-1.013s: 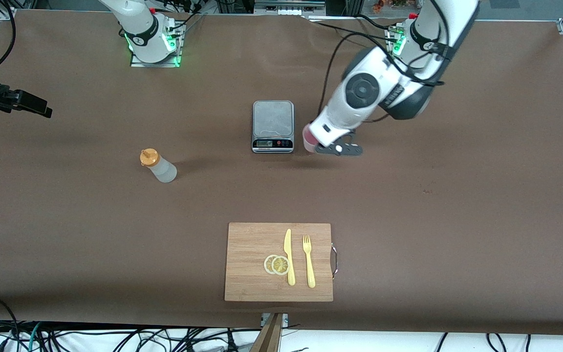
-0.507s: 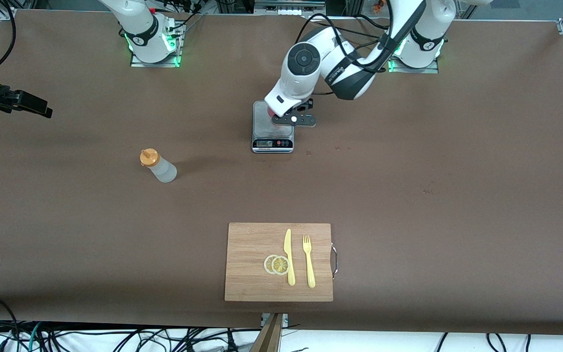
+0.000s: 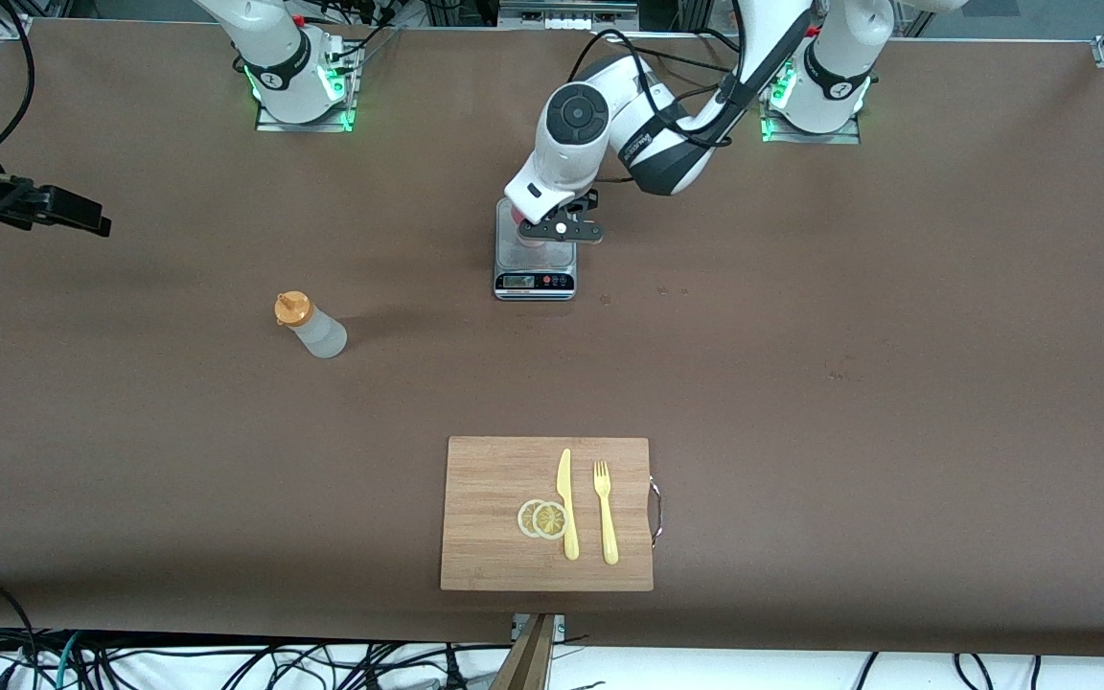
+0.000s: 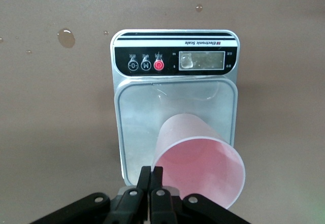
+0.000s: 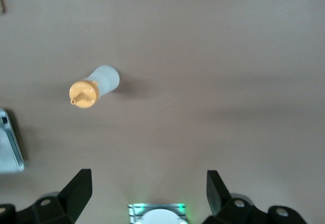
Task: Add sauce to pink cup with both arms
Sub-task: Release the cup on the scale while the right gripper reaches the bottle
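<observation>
The pink cup [image 4: 198, 168] is over the steel plate of the scale [image 4: 137, 117], and I cannot tell whether it rests on the plate. My left gripper [image 4: 152, 176] is shut on the cup's rim, one finger inside and one outside. In the front view the left gripper [image 3: 562, 228] covers most of the cup [image 3: 527, 235] above the scale [image 3: 535, 281]. The sauce bottle [image 3: 310, 326] stands upright on the table toward the right arm's end, clear of both arms. My right gripper [image 5: 148, 181] hangs open and empty, high above the table, looking down on the sauce [image 5: 94, 88].
A wooden cutting board [image 3: 485, 479] lies near the front edge with a yellow knife [image 3: 566, 503], a yellow fork [image 3: 605, 513] and two lemon slices [image 3: 542, 518]. Small droplets [image 4: 66, 37] dot the brown cloth next to the scale.
The left arm has carried the pink cup from the table beside the scale to over its plate. The right gripper has shifted only slightly.
</observation>
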Robot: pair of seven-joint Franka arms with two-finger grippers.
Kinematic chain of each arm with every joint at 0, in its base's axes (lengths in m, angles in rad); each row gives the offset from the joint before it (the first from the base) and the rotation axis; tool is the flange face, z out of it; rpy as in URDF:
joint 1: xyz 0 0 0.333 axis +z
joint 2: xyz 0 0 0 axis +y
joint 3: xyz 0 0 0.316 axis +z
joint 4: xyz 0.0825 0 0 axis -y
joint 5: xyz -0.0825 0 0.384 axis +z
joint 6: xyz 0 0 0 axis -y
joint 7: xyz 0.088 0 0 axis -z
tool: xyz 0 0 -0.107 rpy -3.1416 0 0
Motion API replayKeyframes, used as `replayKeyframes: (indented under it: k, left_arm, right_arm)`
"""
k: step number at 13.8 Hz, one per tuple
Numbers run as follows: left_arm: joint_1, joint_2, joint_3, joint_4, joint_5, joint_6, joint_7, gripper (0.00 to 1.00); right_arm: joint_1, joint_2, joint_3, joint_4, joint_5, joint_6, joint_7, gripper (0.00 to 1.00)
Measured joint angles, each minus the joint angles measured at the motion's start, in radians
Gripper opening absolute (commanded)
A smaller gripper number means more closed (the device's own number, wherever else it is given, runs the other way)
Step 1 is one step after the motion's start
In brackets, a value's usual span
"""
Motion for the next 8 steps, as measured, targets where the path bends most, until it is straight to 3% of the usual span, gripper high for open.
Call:
replayKeyframes:
  k: [1, 2, 5, 8]
  left_arm:
    - [0.0, 0.004, 0.001, 0.003, 0.0, 0.001, 0.0, 0.06]
    - [0.0, 0.004, 0.001, 0.006, 0.0, 0.001, 0.0, 0.37]
    - [0.0, 0.005, 0.009, 0.009, 0.0, 0.002, 0.0, 1.0]
    - [0.001, 0.005, 0.015, 0.033, 0.0, 0.003, -0.001, 1.0]
  right_arm:
    - [-0.001, 0.024, -0.001, 0.0, 0.031, 0.002, -0.08, 1.0]
    - [-0.004, 0.051, -0.003, -0.001, 0.073, 0.007, -0.165, 1.0]
    - [-0.035, 0.135, -0.017, -0.002, 0.177, 0.03, -0.45, 1.0]
    - [-0.121, 0.231, -0.025, -0.009, 0.342, 0.049, -0.822, 1.0]
